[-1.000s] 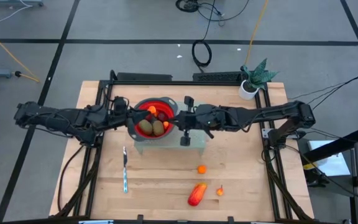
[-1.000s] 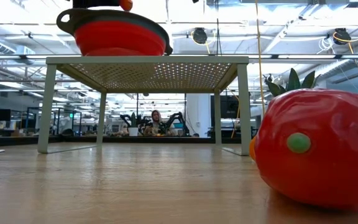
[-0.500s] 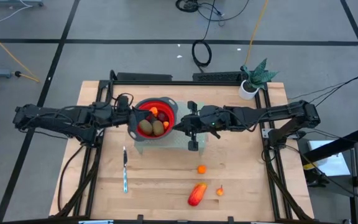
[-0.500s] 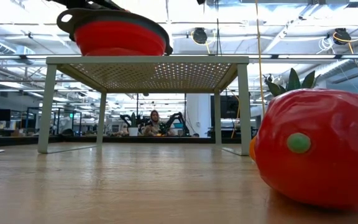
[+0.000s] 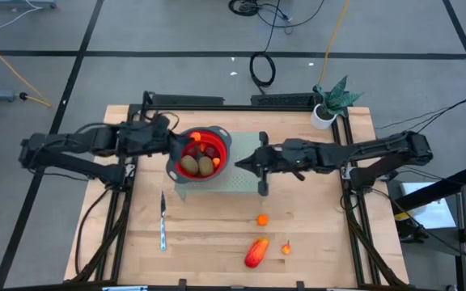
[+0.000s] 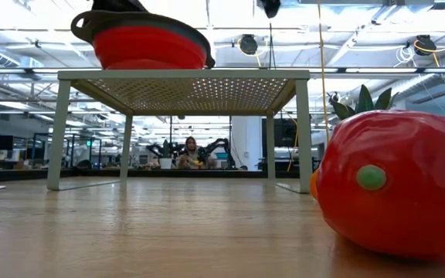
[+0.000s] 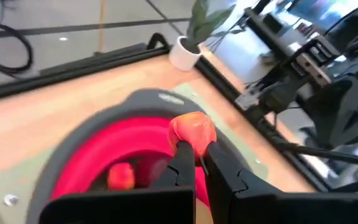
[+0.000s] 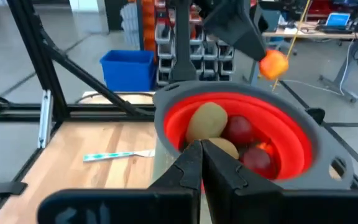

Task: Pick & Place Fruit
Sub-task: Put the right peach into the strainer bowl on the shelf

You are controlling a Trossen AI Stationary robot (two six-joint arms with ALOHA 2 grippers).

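A red bowl with a grey rim (image 5: 217, 139) stands on a grey perforated rack (image 5: 241, 179) and holds brown-green and dark-red fruits (image 8: 211, 121). My left gripper (image 7: 193, 149) is shut on a small orange-red fruit piece (image 8: 273, 64) above the bowl's left rim. My right gripper (image 8: 201, 152) is shut and holds nothing, hovering level over the rack just right of the bowl. An orange piece (image 5: 262, 219), an elongated red-orange fruit (image 5: 256, 252) and a tiny orange piece (image 5: 286, 248) lie on the table near its front edge. My left gripper pinches the small orange-red piece (image 7: 191, 129) between its two fingers at their free ends, so most of the piece sticks out past the tips. The fingers come from the table's left, slanting down. The piece hangs clear above the bowl.
A slim silver knife (image 5: 163, 220) lies on the table left of the rack's front. A potted plant (image 5: 330, 103) stands at the far right corner. In the low view the big red fruit (image 6: 396, 185) fills the near right. Bare wood lies between rack and front edge.
My left gripper has kept its height and tipped its fingers downward over the bowl's left rim, still shut on the orange piece. My right gripper has drawn back from the bowl toward the table's right edge, staying shut. The bowl and the loose fruit have kept still.
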